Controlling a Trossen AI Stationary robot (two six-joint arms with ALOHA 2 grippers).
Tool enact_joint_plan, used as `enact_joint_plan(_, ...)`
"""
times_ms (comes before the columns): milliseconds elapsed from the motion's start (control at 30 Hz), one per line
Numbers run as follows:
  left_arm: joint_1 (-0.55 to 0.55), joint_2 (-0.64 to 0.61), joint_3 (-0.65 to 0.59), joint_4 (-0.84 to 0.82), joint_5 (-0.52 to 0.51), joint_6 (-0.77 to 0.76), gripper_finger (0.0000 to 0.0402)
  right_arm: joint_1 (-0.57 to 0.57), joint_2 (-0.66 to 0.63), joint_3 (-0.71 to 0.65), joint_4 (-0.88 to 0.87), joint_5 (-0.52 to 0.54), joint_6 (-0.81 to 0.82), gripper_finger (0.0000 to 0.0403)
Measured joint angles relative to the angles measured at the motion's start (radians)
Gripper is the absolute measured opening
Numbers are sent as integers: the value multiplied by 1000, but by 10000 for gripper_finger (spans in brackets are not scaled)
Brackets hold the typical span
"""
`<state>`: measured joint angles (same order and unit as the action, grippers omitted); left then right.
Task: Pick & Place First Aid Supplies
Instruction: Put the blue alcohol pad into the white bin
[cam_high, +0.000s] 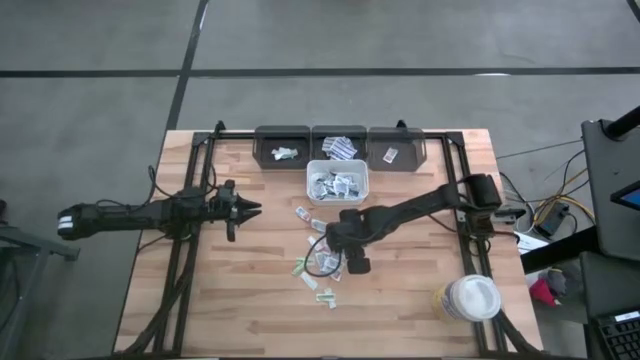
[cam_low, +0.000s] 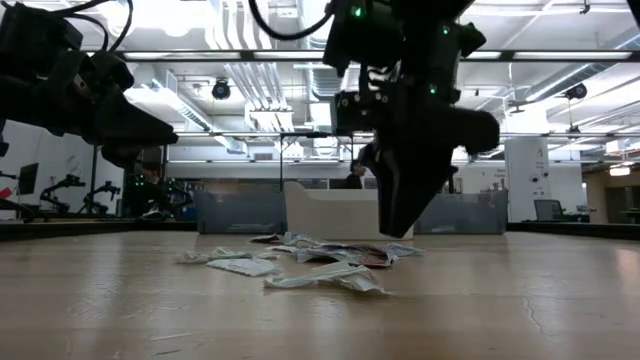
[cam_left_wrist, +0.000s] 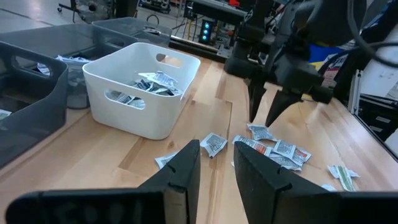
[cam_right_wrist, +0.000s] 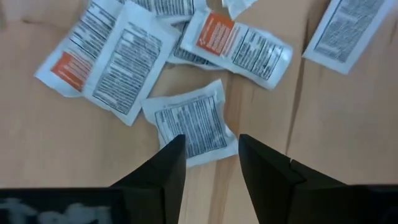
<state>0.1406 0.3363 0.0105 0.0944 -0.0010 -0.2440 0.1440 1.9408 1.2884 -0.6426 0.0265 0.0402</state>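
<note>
Clearly, the small flat white paper sachet with dense black print (cam_right_wrist: 191, 126) under the right gripper (cam_right_wrist: 210, 155) is a light, limp thing: thin, slightly crinkled, lying almost flush on the pale wooden slatted tabletop (cam_high: 240, 300). Its 2 dark fingers stand apart with nothing between them, poised straight above this sachet's near edge. It lies among the loose scatter of similar sachets (cam_high: 318, 255) near the table's middle, just in front of the white rectangular plastic bin with cut-out handles (cam_high: 338, 183), which already holds several.

Being so flat, it gives little to grip from above; I judge a raised crinkled corner or free edge the best hold, with the tips pressed to the wood. Neighbouring packets overlap close by and could be dragged along.

The left gripper (cam_left_wrist: 216, 163) waits well off to the side, fingers partly apart and empty.
</note>
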Motion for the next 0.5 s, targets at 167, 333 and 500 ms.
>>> enact_joint_plan(167, 0, 1, 0, 1, 0, 0, 94, 0, 45, 0, 8, 3, 0, 145)
enact_joint_plan(333, 0, 1, 0, 1, 0, -12, 94, 0, 67, 16, 8, 6, 0, 137)
enact_joint_plan(500, 0, 2, 0, 1, 0, -17, 94, 0, 64, 20, 8, 23, 0, 135)
